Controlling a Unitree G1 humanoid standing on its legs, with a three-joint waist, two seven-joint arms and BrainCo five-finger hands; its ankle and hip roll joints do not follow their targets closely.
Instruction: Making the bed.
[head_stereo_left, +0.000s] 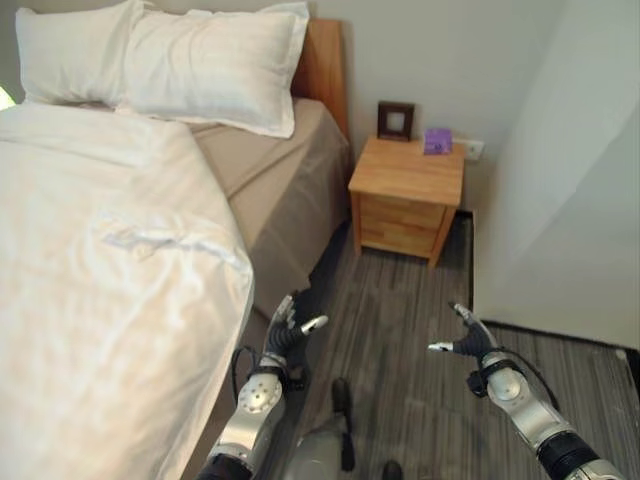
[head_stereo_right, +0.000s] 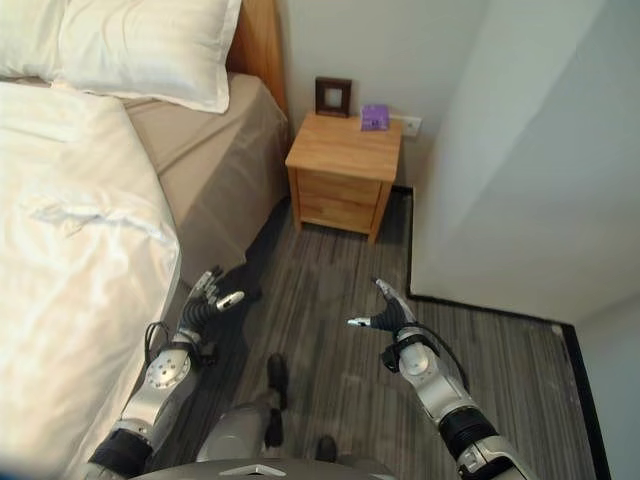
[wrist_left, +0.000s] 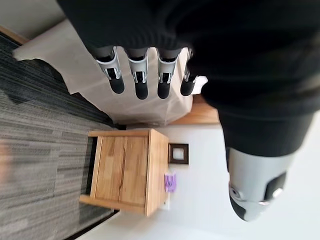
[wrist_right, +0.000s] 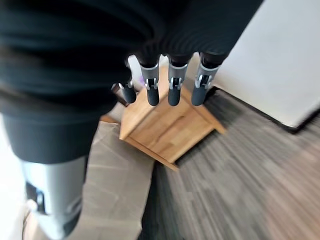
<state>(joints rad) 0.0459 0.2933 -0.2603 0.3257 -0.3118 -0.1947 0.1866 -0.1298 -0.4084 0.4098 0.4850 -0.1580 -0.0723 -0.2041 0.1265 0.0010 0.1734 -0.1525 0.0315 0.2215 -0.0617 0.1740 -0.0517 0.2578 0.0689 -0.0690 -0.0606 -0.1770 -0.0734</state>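
White rumpled duvet (head_stereo_left: 100, 280): lay lengthwise on the bed, long axis running towards two white pillows (head_stereo_left: 160, 60), exposing a beige sheet (head_stereo_left: 280, 180) strip ahead of the left hand (head_stereo_left: 285, 330). Left hand beside the mattress edge, fingers relaxed, empty. Right hand (head_stereo_left: 468, 338) over grey floor, likewise. Wooden nightstand (head_stereo_left: 405, 195) stood beyond both.

A wooden nightstand (head_stereo_left: 405, 195) stands on the grey striped floor (head_stereo_left: 400, 370), just beside the bed, against the wall. On its top stand a small dark picture frame (head_stereo_left: 395, 120) and a purple box (head_stereo_left: 437, 140), near each other.
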